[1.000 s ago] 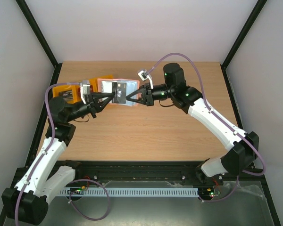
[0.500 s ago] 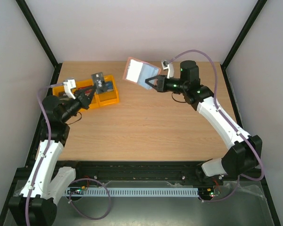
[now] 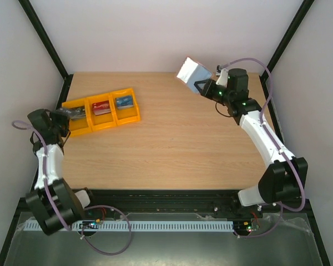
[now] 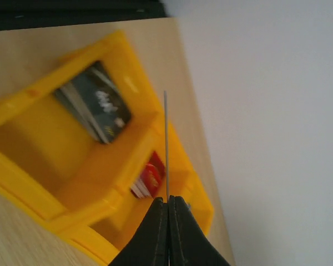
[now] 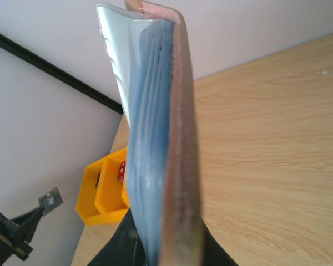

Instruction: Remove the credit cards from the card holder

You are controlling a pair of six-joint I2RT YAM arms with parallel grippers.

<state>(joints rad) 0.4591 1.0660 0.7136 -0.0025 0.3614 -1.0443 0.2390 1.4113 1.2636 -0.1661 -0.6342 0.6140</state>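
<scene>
- One stiff thin card [image 4: 166, 138], seen edge-on, is pinched in the left gripper [image 4: 167, 200]; its long axis runs out from the jaws, over the yellow plastic tray [image 3: 105, 127] at the table's far left corner.
- Three compartments hold a dark grey card [image 4: 97, 108], a red card [image 3: 101, 106] and a blue card [image 3: 124, 102].
- Raised near the far edge, right of centre, the right gripper [image 3: 203, 86] clamps the card holder [image 3: 191, 71], its blue-grey sleeves layered.

Yel tray [image 3: 105, 126]; blue-tan holder [image 5: 155, 166]; grey/red/blue cards [image 3: 101, 107].

Top view high behind the arm bases, looking down on the whole table [image 3: 172, 144], left wrist view close over the yellow tray [image 4: 130, 66], right wrist view tight behind the card holder [image 5: 180, 138], facing leftward, tray in all three.
</scene>
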